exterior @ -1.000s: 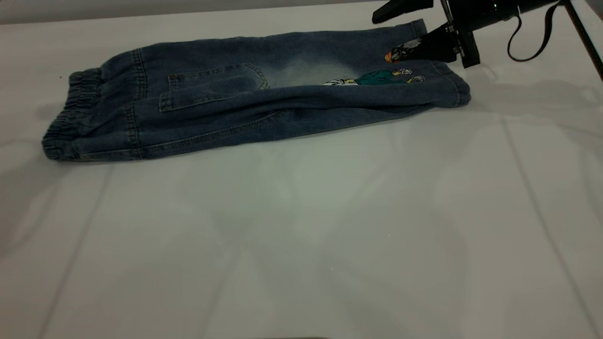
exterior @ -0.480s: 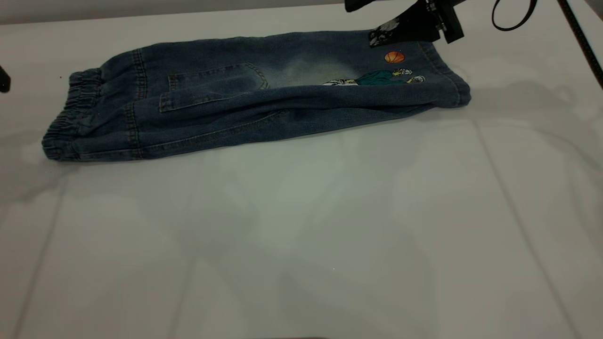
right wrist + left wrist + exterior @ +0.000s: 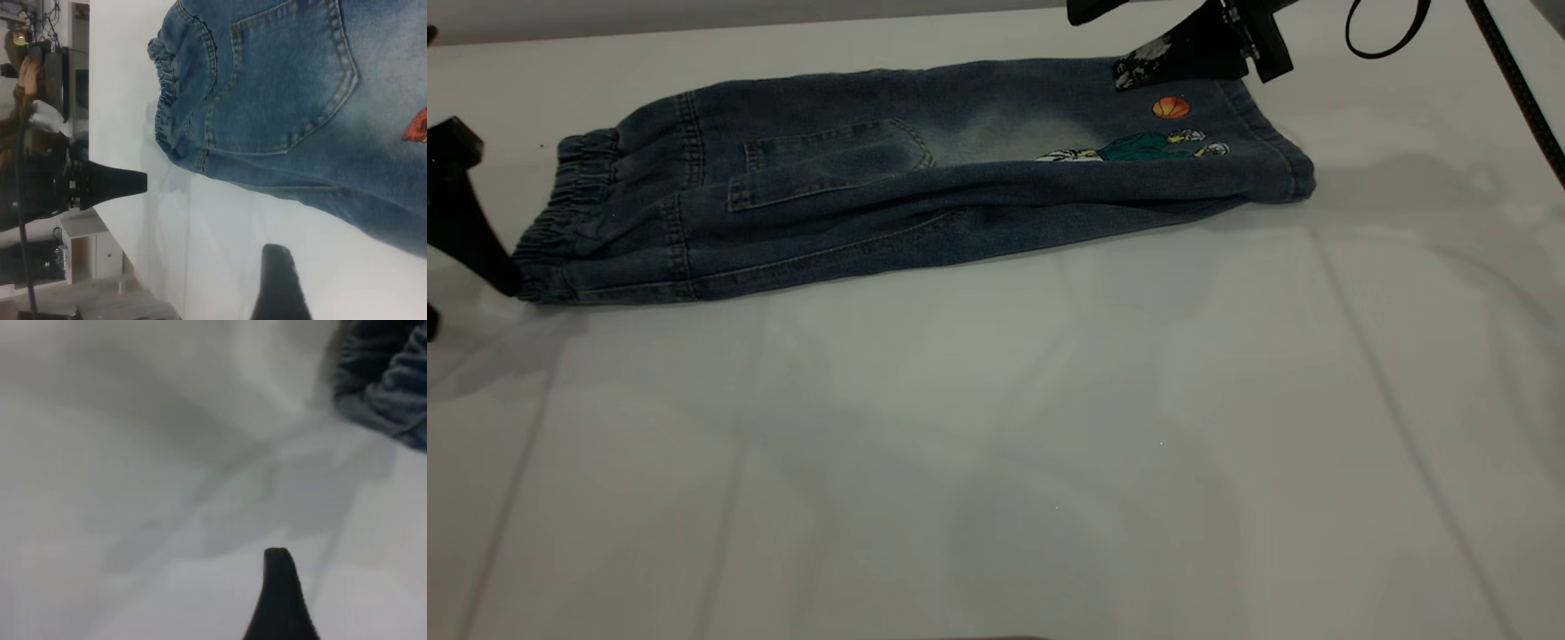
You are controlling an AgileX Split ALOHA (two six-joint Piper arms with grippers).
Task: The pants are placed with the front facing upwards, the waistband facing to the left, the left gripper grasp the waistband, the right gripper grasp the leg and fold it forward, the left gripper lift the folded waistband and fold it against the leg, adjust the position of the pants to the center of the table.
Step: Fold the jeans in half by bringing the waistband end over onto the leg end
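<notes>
While the pants (image 3: 907, 178) lie folded lengthwise across the far half of the bench (image 3: 996, 444), waistband (image 3: 560, 213) at the exterior view's left, the right hand (image 3: 1116, 40) hovers spread above the leg (image 3: 1209, 151) hem. The left hand (image 3: 454, 213) stands beside the waistband, released. Its wrist view shows one fingertip (image 3: 279, 587) over bare bench near the denim; the right wrist view shows the back pocket (image 3: 293, 80) and waistband.

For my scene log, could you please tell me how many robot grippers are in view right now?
2. The left gripper is at the table's left edge, beside the waistband of the pants. The right gripper hangs above the leg hem at the far right.
</notes>
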